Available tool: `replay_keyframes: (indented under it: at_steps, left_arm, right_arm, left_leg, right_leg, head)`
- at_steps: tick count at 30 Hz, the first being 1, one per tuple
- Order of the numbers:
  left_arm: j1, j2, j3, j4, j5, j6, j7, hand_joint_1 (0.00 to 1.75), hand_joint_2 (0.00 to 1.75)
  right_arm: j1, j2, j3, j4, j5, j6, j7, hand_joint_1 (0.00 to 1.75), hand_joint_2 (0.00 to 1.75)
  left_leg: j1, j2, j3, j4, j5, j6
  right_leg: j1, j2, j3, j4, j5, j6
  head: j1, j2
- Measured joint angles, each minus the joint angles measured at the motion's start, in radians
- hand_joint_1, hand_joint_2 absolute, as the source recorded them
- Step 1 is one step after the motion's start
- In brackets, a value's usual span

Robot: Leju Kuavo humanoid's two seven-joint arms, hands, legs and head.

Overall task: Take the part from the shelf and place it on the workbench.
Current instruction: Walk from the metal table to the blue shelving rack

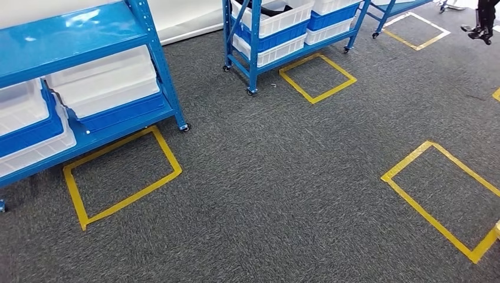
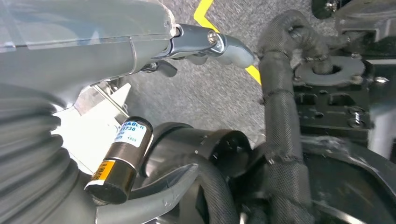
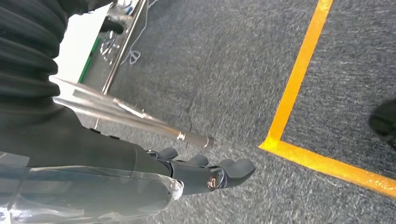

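A blue shelf (image 1: 88, 35) stands at the left in the head view, with white and blue bins (image 1: 100, 82) on its lower levels. A second blue shelf (image 1: 255, 53) on castors stands further back; its top white bin (image 1: 277, 15) has something dark in it, too small to tell as the part. My left hand (image 2: 205, 44) hangs over grey carpet, fingers stretched, with nothing in it. In the right wrist view my right hand (image 3: 205, 175) also hangs above the carpet, its fingers straight and holding nothing.
Yellow tape squares (image 1: 118, 177) (image 1: 448, 194) (image 1: 318, 76) mark the grey carpet between and in front of the shelves. A third blue shelf (image 1: 392, 9) is at the back right, with something dark (image 1: 483, 23) beside it. Metal frame legs (image 3: 130, 112) and a tape corner (image 3: 280, 140) lie below my right hand.
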Motion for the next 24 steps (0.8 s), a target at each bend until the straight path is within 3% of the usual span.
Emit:
replay_keyframes:
  at_steps: [1, 2, 3, 4, 6, 8, 10, 12, 14, 15, 17, 18, 19, 21, 23, 24]
  left_arm:
    - [-0.002, 0.000, 0.000, 0.000, 0.000, 0.000, 0.001, 0.00, 1.75]
    - [-0.003, 0.000, 0.000, 0.000, 0.000, 0.000, 0.003, 0.00, 1.75]
    - [-0.004, 0.000, 0.000, 0.000, 0.000, 0.000, 0.004, 0.00, 1.75]
    - [-0.006, 0.000, 0.000, 0.000, 0.000, 0.000, 0.006, 0.00, 1.75]
    - [-0.009, 0.000, 0.000, 0.000, -0.001, 0.000, 0.006, 0.00, 1.75]
    - [-0.009, 0.001, 0.000, 0.000, -0.002, 0.000, 0.008, 0.00, 1.75]
    - [-0.008, 0.002, 0.000, 0.000, -0.002, 0.000, 0.010, 0.00, 1.75]
    - [-0.009, 0.002, 0.000, 0.001, -0.001, 0.000, 0.013, 0.00, 1.75]
    - [-0.015, 0.002, 0.000, 0.003, -0.001, 0.000, 0.017, 0.00, 1.75]
    - [-0.018, 0.002, 0.000, 0.004, -0.001, 0.000, 0.019, 0.00, 1.75]
    - [-0.017, 0.003, 0.000, 0.005, -0.002, 0.000, 0.019, 0.00, 1.75]
    - [-0.016, 0.003, 0.000, 0.005, -0.002, 0.000, 0.018, 0.00, 1.75]
    - [-0.015, 0.003, 0.000, 0.005, -0.002, 0.000, 0.018, 0.00, 1.75]
    - [-0.015, 0.003, 0.000, 0.006, -0.002, 0.000, 0.019, 0.00, 1.75]
    - [-0.015, 0.003, 0.000, 0.007, -0.002, 0.000, 0.019, 0.00, 1.75]
    - [-0.014, 0.003, 0.000, 0.007, -0.002, 0.000, 0.019, 0.00, 1.75]
  right_arm:
    - [0.000, 0.000, -0.001, 0.000, 0.000, 0.000, 0.000, 0.00, 1.75]
    - [0.000, 0.000, -0.001, 0.000, -0.001, 0.000, 0.000, 0.00, 1.75]
    - [0.000, 0.000, -0.002, 0.000, -0.001, 0.000, 0.000, 0.00, 1.75]
    - [0.000, 0.000, -0.002, 0.000, -0.001, 0.000, 0.000, 0.00, 1.75]
    - [0.001, 0.000, -0.004, 0.002, -0.002, -0.002, -0.001, 0.00, 1.75]
    - [0.001, 0.000, -0.006, 0.004, -0.001, -0.005, -0.001, 0.00, 1.75]
    - [0.001, 0.001, -0.007, 0.005, 0.000, -0.008, -0.001, 0.00, 1.75]
    - [0.002, 0.003, -0.008, 0.005, 0.001, -0.010, 0.000, 0.00, 1.75]
    - [0.004, 0.006, -0.009, 0.005, 0.002, -0.011, 0.003, 0.00, 1.75]
    - [0.006, 0.008, -0.010, 0.005, 0.002, -0.011, 0.004, 0.00, 1.75]
    - [0.009, 0.009, -0.012, 0.006, 0.003, -0.011, 0.005, 0.00, 1.75]
    - [0.009, 0.010, -0.013, 0.006, 0.004, -0.012, 0.005, 0.00, 1.75]
    - [0.009, 0.010, -0.014, 0.006, 0.005, -0.012, 0.006, 0.00, 1.75]
    - [0.008, 0.012, -0.016, 0.006, 0.008, -0.012, 0.007, 0.00, 1.75]
    - [0.008, 0.013, -0.018, 0.006, 0.012, -0.013, 0.008, 0.00, 1.75]
    - [0.008, 0.013, -0.020, 0.006, 0.014, -0.014, 0.008, 0.00, 1.75]
  left_leg:
    - [0.000, -0.012, -0.002, 0.000, 0.001, 0.001]
    - [-0.001, -0.025, -0.002, 0.001, 0.001, 0.002]
    - [-0.001, -0.038, -0.001, 0.001, 0.001, 0.002]
    - [-0.001, -0.052, 0.001, 0.002, 0.001, 0.001]
    - [-0.002, -0.078, 0.001, 0.004, 0.001, -0.003]
    - [-0.001, -0.101, -0.006, 0.005, 0.003, -0.015]
    - [0.001, -0.123, -0.012, 0.003, 0.008, -0.029]
    - [-0.001, -0.095, -0.026, 0.027, -0.011, -0.038]
    - [-0.002, -0.033, -0.067, 0.121, -0.071, -0.045]
    - [-0.002, -0.014, -0.097, 0.187, -0.105, -0.049]
    - [0.001, 0.002, -0.128, 0.265, -0.129, -0.055]
    - [0.003, 0.007, -0.117, 0.250, -0.112, -0.058]
    - [0.004, 0.016, -0.087, 0.199, -0.081, -0.059]
    - [0.003, 0.057, -0.013, 0.065, -0.028, -0.055]
    - [-0.003, 0.079, 0.017, 0.003, -0.016, -0.042]
    - [-0.006, 0.071, 0.015, 0.002, -0.017, -0.035]
  right_leg:
    - [0.000, 0.006, -0.027, 0.051, -0.013, 0.000]
    - [0.000, 0.008, -0.040, 0.070, -0.006, -0.001]
    - [0.000, 0.011, -0.034, 0.049, 0.023, -0.004]
    - [0.000, 0.019, -0.012, -0.008, 0.065, -0.008]
    - [0.000, 0.064, 0.040, -0.141, 0.131, -0.019]
    - [0.001, 0.091, 0.062, -0.201, 0.146, -0.025]
    - [0.001, 0.071, 0.066, -0.212, 0.147, -0.029]
    - [-0.003, 0.044, 0.072, -0.227, 0.154, -0.039]
    - [-0.003, 0.013, 0.076, -0.236, 0.157, -0.047]
    - [-0.001, -0.003, 0.076, -0.235, 0.156, -0.050]
    - [0.000, -0.034, 0.076, -0.233, 0.153, -0.051]
    - [0.000, -0.048, 0.077, -0.231, 0.150, -0.049]
    - [0.000, -0.061, 0.079, -0.229, 0.147, -0.047]
    - [0.001, -0.083, 0.085, -0.225, 0.140, -0.038]
    - [0.006, -0.101, 0.091, -0.221, 0.133, -0.029]
    - [0.008, -0.110, 0.093, -0.221, 0.132, -0.025]
  head:
    - [0.000, 0.000]
    - [0.000, 0.000]
    - [0.000, 0.000]
    - [0.000, 0.000]
    - [0.000, 0.000]
    - [0.000, 0.000]
    - [0.000, 0.000]
    - [-0.002, 0.000]
    - [-0.005, 0.000]
    - [-0.005, 0.000]
    - [-0.005, 0.000]
    - [-0.006, 0.000]
    - [-0.006, 0.000]
    - [-0.006, 0.000]
    - [-0.005, 0.000]
    - [-0.004, 0.000]
